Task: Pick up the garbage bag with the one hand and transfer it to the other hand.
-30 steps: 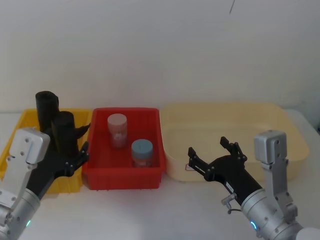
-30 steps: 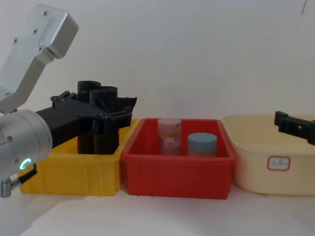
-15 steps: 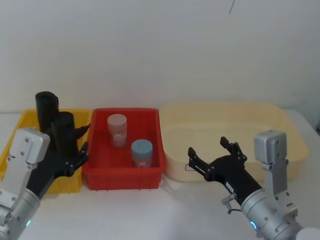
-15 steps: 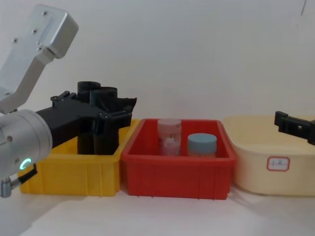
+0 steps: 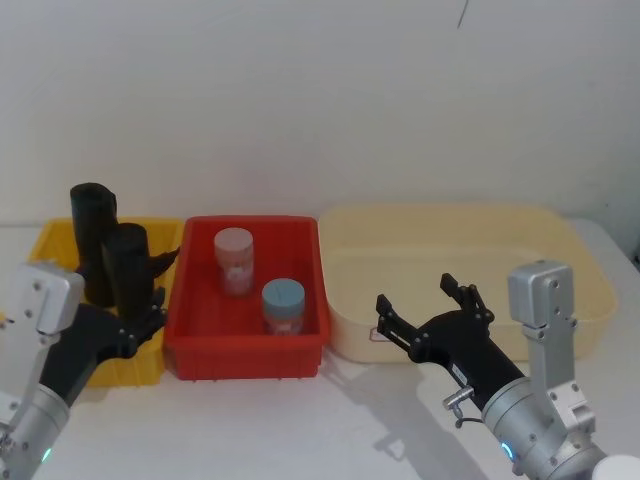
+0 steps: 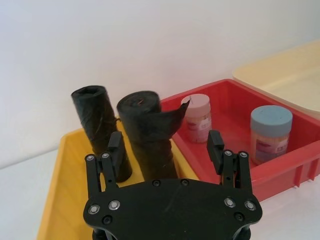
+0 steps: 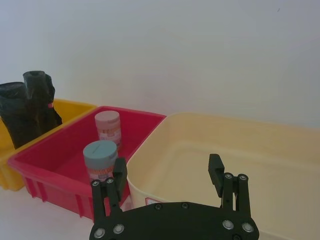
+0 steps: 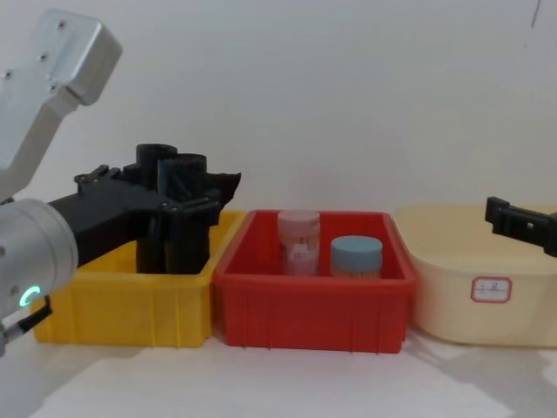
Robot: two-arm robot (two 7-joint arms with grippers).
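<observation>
The left tool (image 6: pixel 166 148) stands wide open with nothing in it, fingers spread close by two black rolls that stand upright in the yellow bin (image 5: pixel 50 238). The garbage bag (image 5: pixel 91 240), the tight roll, is at the back of that bin, and the flapped roll (image 5: pixel 128 268) stands just in front of it. Alongside, a red bin (image 5: pixel 245 352) holds a pink-lidded jar (image 5: pixel 235 260) and a blue-lidded jar (image 5: pixel 283 305). The right tool (image 5: pixel 415 292), also spread and empty, hovers at the near wall of the cream bin (image 5: pixel 450 212) on the white counter (image 5: pixel 330 420).
</observation>
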